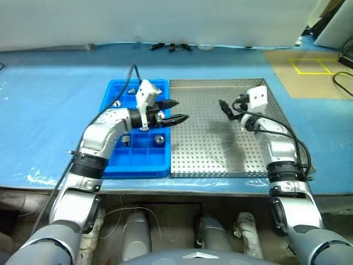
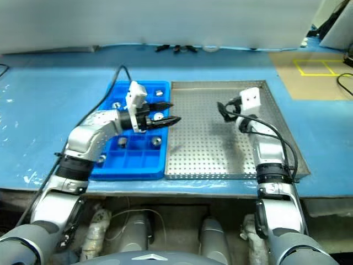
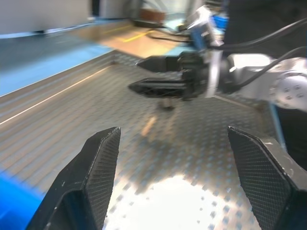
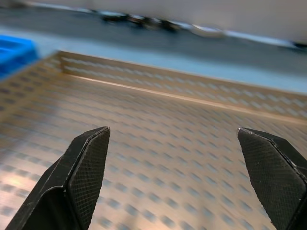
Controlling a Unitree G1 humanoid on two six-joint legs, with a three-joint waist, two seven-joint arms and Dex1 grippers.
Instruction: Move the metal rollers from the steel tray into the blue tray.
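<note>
The blue tray (image 1: 118, 87) lies on the left with the steel tray (image 1: 209, 149) against its right side. Several metal rollers sit in the blue tray's compartments, one of them a roller (image 1: 159, 139) near its right wall. My left gripper (image 1: 175, 111) points right over the seam between the two trays, open with nothing between its fingers. My right gripper (image 1: 226, 109) hovers over the right part of the steel tray, open and empty. In the left wrist view a small dark thing (image 3: 166, 103) shows under the right gripper (image 3: 144, 75), too blurred to name.
Both trays rest on a blue table (image 1: 49, 110) close to its front edge. Black cables and small parts (image 1: 171, 47) lie along the back edge. A brown patch with yellow taped lines (image 1: 311, 66) is on the table at the far right.
</note>
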